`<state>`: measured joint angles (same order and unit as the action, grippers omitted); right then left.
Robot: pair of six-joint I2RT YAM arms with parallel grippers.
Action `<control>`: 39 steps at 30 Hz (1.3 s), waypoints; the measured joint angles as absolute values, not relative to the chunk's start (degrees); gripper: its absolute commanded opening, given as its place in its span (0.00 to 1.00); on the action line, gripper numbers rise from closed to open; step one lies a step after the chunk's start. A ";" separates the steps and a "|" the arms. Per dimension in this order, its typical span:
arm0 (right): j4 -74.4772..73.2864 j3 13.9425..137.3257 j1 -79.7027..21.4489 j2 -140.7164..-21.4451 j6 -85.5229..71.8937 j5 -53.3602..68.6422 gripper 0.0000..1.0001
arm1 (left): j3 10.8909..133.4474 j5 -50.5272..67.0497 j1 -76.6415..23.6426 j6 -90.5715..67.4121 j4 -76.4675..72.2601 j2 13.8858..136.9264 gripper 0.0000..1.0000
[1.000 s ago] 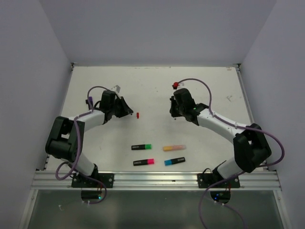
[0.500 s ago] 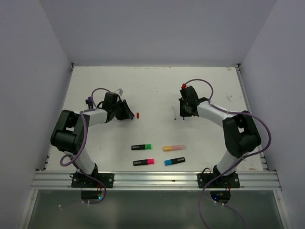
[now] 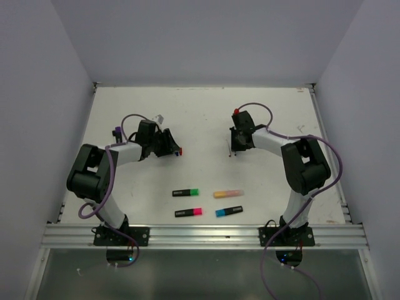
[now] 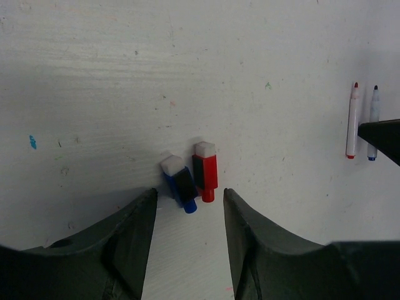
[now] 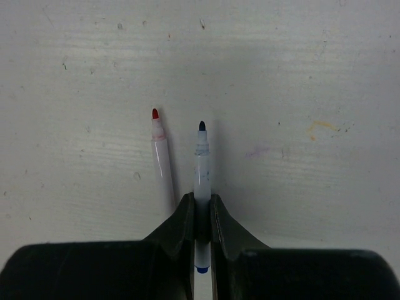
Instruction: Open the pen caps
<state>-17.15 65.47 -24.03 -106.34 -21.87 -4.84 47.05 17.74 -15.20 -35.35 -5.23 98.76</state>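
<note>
Two tiny pen caps lie side by side on the table, a blue one (image 4: 178, 181) and a red one (image 4: 206, 172). My left gripper (image 4: 189, 192) is open, with its fingertips just short of them on either side. In the top view it (image 3: 172, 147) sits right by the red cap (image 3: 180, 150). My right gripper (image 5: 201, 200) is shut on the barrel of a thin white pen (image 5: 201, 159) with a bare blue tip. A second thin white pen (image 5: 161, 156) with a bare red tip lies just left of it. Both pens also show in the left wrist view (image 4: 353, 122).
Four capped highlighters lie nearer the arm bases: green cap (image 3: 194, 192), pink cap (image 3: 197, 212), blue cap (image 3: 220, 212) and a peach-orange one (image 3: 228, 193). Grey walls enclose the table on three sides. The right gripper (image 3: 237, 141) is at mid-table right.
My right arm has folded in, its elbow swinging inward, with the gripper staying over the thin pens. My left gripper has opened beside the red and blue caps.
</note>
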 measured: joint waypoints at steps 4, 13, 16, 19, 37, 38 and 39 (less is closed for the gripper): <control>-17.08 65.58 -24.03 -106.45 -21.85 -4.97 0.18 | 47.05 17.47 -15.40 -35.38 -5.30 98.48 0.56; -15.64 65.67 -24.03 -106.78 -21.82 -4.95 0.28 | 46.48 14.50 -15.44 -35.35 -3.73 96.38 0.64; -15.40 65.78 -24.03 -106.89 -21.82 -4.95 0.28 | 46.11 13.56 -15.44 -35.38 -2.07 94.96 0.64; -15.35 65.78 -24.03 -106.85 -21.78 -4.95 0.30 | 46.11 12.64 -15.44 -35.51 -0.84 92.84 0.66; -23.42 56.77 -25.93 -83.00 -25.91 2.98 0.59 | 68.36 -7.84 -16.14 -35.05 25.67 83.66 0.68; -25.15 56.88 -26.74 -81.76 -26.68 4.29 0.59 | 70.83 -8.91 -16.05 -34.72 27.66 83.68 0.68; -27.11 57.25 -27.86 -80.58 -27.20 5.50 0.59 | 73.06 -9.82 -15.84 -34.20 29.52 83.70 0.68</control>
<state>-27.11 57.25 -27.86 -80.58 -27.20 5.50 73.06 -9.82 -15.84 -34.20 29.52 83.70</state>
